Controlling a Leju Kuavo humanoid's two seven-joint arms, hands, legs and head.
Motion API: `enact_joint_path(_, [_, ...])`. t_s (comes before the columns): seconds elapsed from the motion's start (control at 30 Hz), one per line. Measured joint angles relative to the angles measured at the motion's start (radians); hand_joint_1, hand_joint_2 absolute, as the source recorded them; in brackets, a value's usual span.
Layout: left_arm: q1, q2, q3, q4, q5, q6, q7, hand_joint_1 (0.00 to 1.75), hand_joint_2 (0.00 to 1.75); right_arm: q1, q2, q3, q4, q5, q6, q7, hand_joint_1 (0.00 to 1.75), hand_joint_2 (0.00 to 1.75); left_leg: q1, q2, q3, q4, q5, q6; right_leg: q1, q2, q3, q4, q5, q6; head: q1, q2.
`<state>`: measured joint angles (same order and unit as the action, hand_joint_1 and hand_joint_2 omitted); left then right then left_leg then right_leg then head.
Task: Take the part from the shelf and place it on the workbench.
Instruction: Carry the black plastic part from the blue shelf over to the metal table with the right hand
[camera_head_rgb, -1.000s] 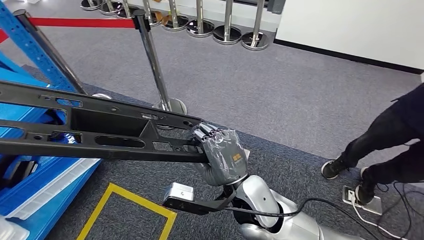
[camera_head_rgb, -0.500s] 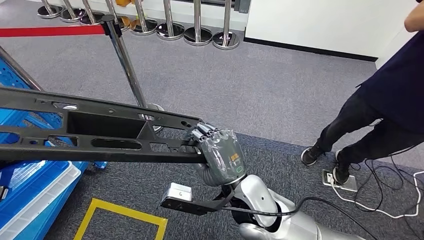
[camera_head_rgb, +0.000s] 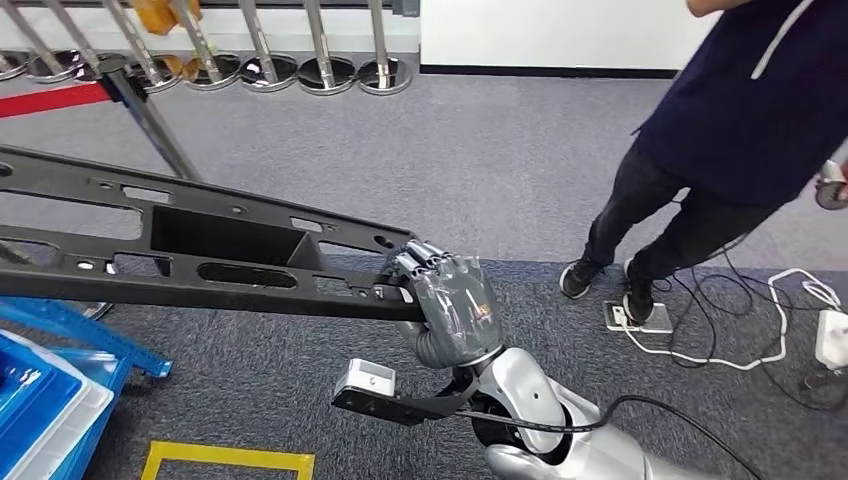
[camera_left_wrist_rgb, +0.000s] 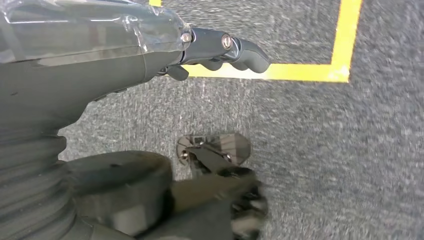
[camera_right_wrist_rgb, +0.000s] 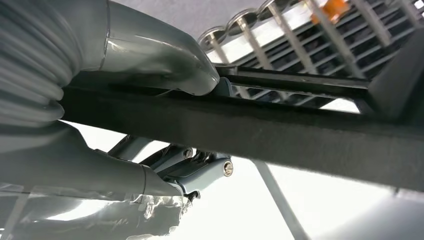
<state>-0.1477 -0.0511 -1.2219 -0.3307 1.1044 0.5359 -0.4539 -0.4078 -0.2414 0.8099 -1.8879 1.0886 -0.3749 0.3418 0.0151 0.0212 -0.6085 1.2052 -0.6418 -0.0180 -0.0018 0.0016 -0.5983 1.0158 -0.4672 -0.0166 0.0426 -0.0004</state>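
Note:
The part (camera_head_rgb: 150, 290) is a long black metal frame with cut-outs. It is carried level above the grey carpet and runs out past the left edge of the head view. My right hand (camera_head_rgb: 455, 310) grips its right end, fingers curled over the top rail. In the right wrist view the black rail (camera_right_wrist_rgb: 300, 130) lies clamped between the thumb (camera_right_wrist_rgb: 165, 60) and the fingers below it. My left hand (camera_left_wrist_rgb: 100, 65) hangs over the carpet and holds nothing, its fingers (camera_left_wrist_rgb: 235, 47) well apart from the thumb.
A person in dark clothes (camera_head_rgb: 740, 110) stands close at the right, feet beside a floor socket and white cables (camera_head_rgb: 640, 318). Chrome stanchions (camera_head_rgb: 320, 70) with a red belt (camera_head_rgb: 50, 98) line the back. Blue shelf parts (camera_head_rgb: 50, 400) and yellow floor tape (camera_head_rgb: 230, 460) lie lower left.
The camera has turned to the right: the blue shelf has slid off to the left and the person fills more of the right side. My right hand still grips the part.

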Motion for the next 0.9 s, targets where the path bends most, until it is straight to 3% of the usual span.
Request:
enact_joint_path(0.03, [0.003,0.0,0.0,0.0,0.001,0.0,0.0,0.0,1.75,0.0,0.0,0.0,0.0,0.0,-0.001,0.0,1.75,1.75,-0.001,-0.009,-0.034,0.064,-0.022,0.0,0.001,0.014,0.001,0.0,0.0,-0.001,-0.006,0.0])
enact_joint_path(0.07, [0.006,0.0,0.0,0.0,0.001,0.0,0.0,0.0,1.75,0.001,0.0,0.0,0.0,0.0,-0.002,0.0,1.75,1.75,-0.001,-0.013,-0.057,0.102,-0.024,0.0,0.003,0.03,0.002,0.001,-0.001,-0.002,-0.011,0.0])
enact_joint_path(0.1, [0.008,0.0,0.0,0.0,0.002,0.0,0.0,0.0,1.75,0.001,0.0,0.0,0.0,0.0,-0.002,0.0,1.75,1.75,-0.001,-0.015,-0.064,0.103,-0.006,0.001,0.003,0.046,0.003,0.002,-0.001,-0.003,-0.014,0.0])
enact_joint_path(0.17, [0.009,0.0,0.0,0.0,0.002,0.0,0.0,0.0,1.75,0.001,0.0,0.0,0.0,0.0,-0.002,0.001,1.75,1.75,0.0,-0.032,-0.027,-0.005,0.075,0.007,0.003,0.078,0.008,0.006,-0.004,0.0,-0.02,0.0])
enact_joint_path(0.23, [0.009,0.0,0.001,0.0,0.003,0.0,0.0,0.0,1.75,0.001,0.001,0.0,0.0,0.0,-0.004,0.002,1.75,1.75,0.006,-0.087,0.015,-0.123,0.13,0.01,0.002,0.104,0.005,0.014,-0.009,0.006,-0.024,0.0])
enact_joint_path(0.3, [0.01,0.001,0.002,0.0,0.003,0.0,-0.001,0.0,1.75,0.001,0.001,0.0,0.0,0.0,-0.006,0.003,1.75,1.75,0.006,-0.116,0.026,-0.161,0.136,0.013,-0.002,0.129,-0.005,0.018,-0.009,0.016,-0.026,0.0])
enact_joint_path(0.37, [0.01,0.001,0.003,0.0,0.004,0.001,-0.002,0.0,1.75,0.003,0.001,-0.001,0.0,0.001,-0.008,0.003,1.75,1.75,0.004,-0.093,0.03,-0.171,0.14,0.021,-0.008,0.147,-0.011,0.016,-0.006,0.028,-0.027,0.0])
enact_joint_path(0.43, [0.008,0.0,0.006,0.0,0.004,0.003,-0.003,0.0,1.75,0.005,0.0,-0.004,0.0,0.002,-0.01,0.004,1.75,1.75,0.006,-0.063,0.037,-0.184,0.146,0.033,-0.004,0.104,-0.029,0.054,-0.031,0.037,-0.019,0.0])
enact_joint_path(0.5, [0.007,0.0,0.007,0.0,0.004,0.004,-0.003,0.0,1.75,0.007,-0.001,-0.008,0.0,0.002,-0.012,0.005,1.75,1.75,0.006,-0.033,0.041,-0.191,0.147,0.041,-0.002,0.034,-0.083,0.167,-0.09,0.044,-0.004,0.0])
enact_joint_path(0.57, [0.01,0.001,0.008,0.0,0.004,0.004,-0.003,0.0,1.75,0.01,-0.001,-0.009,0.0,0.002,-0.013,0.007,1.75,1.75,0.004,-0.001,0.042,-0.19,0.144,0.043,-0.007,0.01,-0.14,0.28,-0.13,0.05,0.006,0.0])
enact_joint_path(0.6, [0.011,0.001,0.008,0.0,0.004,0.004,-0.003,0.0,1.75,0.013,-0.002,-0.01,0.0,0.002,-0.013,0.007,1.75,1.75,0.004,0.014,0.043,-0.19,0.142,0.043,-0.011,0.005,-0.147,0.292,-0.124,0.052,0.011,0.0])
enact_joint_path(0.63, [0.01,0.001,0.009,0.0,0.004,0.004,-0.003,0.0,1.75,0.015,-0.002,-0.01,0.0,0.002,-0.013,0.008,1.75,1.75,0.004,0.028,0.045,-0.19,0.139,0.041,-0.013,0.0,-0.132,0.261,-0.099,0.054,0.016,0.0])
enact_joint_path(0.73, [0.008,0.001,0.014,0.0,0.003,0.004,-0.003,0.0,1.75,0.018,-0.002,-0.012,0.0,0.003,-0.013,0.008,1.75,1.75,0.002,0.06,0.058,-0.189,0.128,0.029,-0.01,-0.051,-0.025,0.054,-0.01,0.05,0.029,0.0])
enact_joint_path(0.8, [0.008,0.001,0.015,0.0,0.003,0.003,-0.003,0.0,1.75,0.018,-0.003,-0.015,0.0,0.003,-0.014,0.008,1.75,1.75,-0.002,0.075,0.067,-0.189,0.122,0.018,-0.001,-0.064,-0.001,0.005,-0.002,0.038,0.027,0.0])
enact_joint_path(0.87, [0.007,0.001,0.016,0.0,0.002,0.001,-0.002,0.0,1.75,0.018,-0.003,-0.017,0.0,0.003,-0.016,0.009,1.75,1.75,0.001,0.09,0.075,-0.19,0.116,0.005,0.003,-0.04,-0.001,0.004,-0.002,0.024,0.021,0.0])
enact_joint_path(0.9, [0.006,0.0,0.016,0.0,0.001,0.0,-0.001,0.0,1.75,0.018,-0.004,-0.018,0.0,0.004,-0.017,0.009,1.75,1.75,0.004,0.082,0.077,-0.182,0.107,-0.001,0.002,-0.03,0.002,0.001,0.0,0.018,0.019,0.0])
